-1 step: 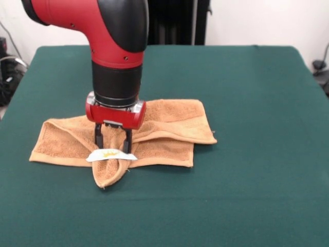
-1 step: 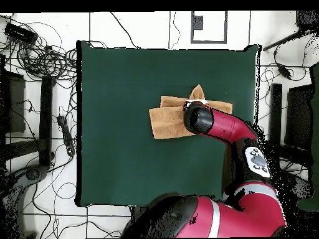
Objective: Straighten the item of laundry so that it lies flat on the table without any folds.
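Observation:
The item of laundry [image 1: 175, 121], an orange-tan towel, lies crumpled near the middle of the green table [image 1: 247, 180], with layers folded over each other. One corner flap reaches toward the near edge and carries a white tag [image 1: 110, 155]. My gripper [image 1: 112, 146] points straight down onto the towel just behind the tag. It is open, with a raised ridge of cloth between its black fingers [image 1: 98, 139]. From overhead the arm's end [image 2: 198, 118] covers the gripper and the middle of the towel [image 2: 165, 121].
Green cloth of the table [image 2: 124, 168] surrounds the towel on all sides. Cables and stands [image 2: 43, 93] lie on the floor beyond the table's edges. The arm's links [image 2: 249, 155] hang over one side of the table.

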### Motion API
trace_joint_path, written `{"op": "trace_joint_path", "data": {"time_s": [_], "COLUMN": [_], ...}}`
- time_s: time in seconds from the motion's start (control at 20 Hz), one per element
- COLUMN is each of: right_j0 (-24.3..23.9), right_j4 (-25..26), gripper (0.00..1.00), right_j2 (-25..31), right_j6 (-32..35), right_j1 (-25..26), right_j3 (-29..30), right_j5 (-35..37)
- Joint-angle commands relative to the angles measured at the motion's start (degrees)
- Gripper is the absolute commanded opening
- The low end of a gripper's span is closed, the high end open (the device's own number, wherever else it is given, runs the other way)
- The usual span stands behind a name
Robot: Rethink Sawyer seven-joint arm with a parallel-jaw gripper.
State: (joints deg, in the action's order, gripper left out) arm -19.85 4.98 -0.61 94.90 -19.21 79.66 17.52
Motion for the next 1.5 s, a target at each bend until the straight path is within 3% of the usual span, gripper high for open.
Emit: {"op": "trace_joint_path", "data": {"time_s": [0.05,1.25,1.5], "right_j0": [-2.2,-3.0,-4.2], "right_j4": [4.7,8.4,9.4], "gripper": [1.00,1.00,1.00], "right_j2": [8.6,9.5,10.8], "right_j6": [1.0,6.4,7.8], "right_j1": [5.1,6.3,7.2], "right_j3": [-2.0,-1.3,-0.6], "right_j5": [-7.8,-13.1,-18.7]}}
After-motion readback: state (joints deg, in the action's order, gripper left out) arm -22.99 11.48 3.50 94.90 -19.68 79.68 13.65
